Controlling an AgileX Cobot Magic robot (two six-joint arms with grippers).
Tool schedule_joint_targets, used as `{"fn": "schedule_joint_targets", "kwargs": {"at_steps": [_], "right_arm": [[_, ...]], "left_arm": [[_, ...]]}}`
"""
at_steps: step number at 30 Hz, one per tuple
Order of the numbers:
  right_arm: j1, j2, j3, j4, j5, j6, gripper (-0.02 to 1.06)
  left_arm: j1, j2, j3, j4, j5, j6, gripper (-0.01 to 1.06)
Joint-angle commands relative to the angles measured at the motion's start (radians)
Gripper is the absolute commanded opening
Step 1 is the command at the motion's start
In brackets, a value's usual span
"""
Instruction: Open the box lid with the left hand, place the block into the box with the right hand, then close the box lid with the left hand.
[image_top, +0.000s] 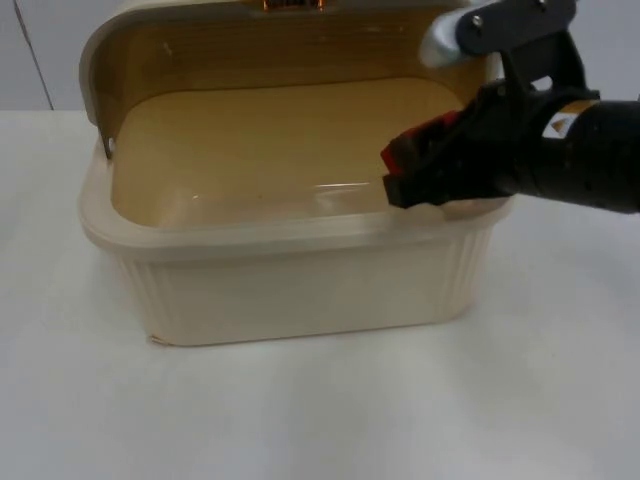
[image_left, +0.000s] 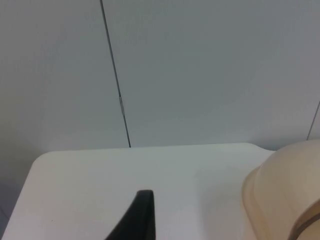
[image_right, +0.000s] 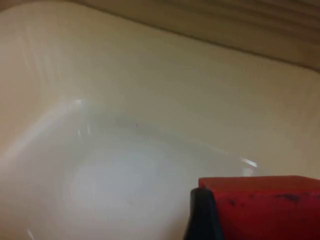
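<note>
the cream ribbed plastic box (image_top: 300, 285) sat mid-table, its domed lid (image_top: 120, 40) swung up toward 12 o'clock. the right gripper (image_top: 405, 175) reached in from 3 o'clock over the rim, pinching the red rectangular block (image_right: 265, 207) above the box floor. the left gripper (image_left: 140, 215) hovered over the white table (image_left: 150, 170) beside the box; its fingers were open.

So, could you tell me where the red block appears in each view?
Top view: red block in the right pincer, over the box's right side.
Left wrist view: box lid and table.
Right wrist view: block beside a fingertip, above the box floor.
Shared landmark: the box.
</note>
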Motion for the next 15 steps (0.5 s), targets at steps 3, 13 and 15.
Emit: {"fn": "schedule_joint_targets", "kwargs": {"at_steps": [3,13,15], "right_arm": [[0.005,0.011,-0.046,0.000,-0.021,0.032,0.00],[0.005,0.029,-0.080,0.000,0.029,0.037,0.36],[0.005,0.034,-0.080,0.000,0.029,0.037,0.49]], "left_arm": [[0.005,0.000,-0.005,0.008,-0.006,0.000,1.03],[0.005,0.000,-0.005,0.007,0.000,0.000,1.03],[0.005,0.000,-0.005,0.007,0.000,0.000,1.03]]}}
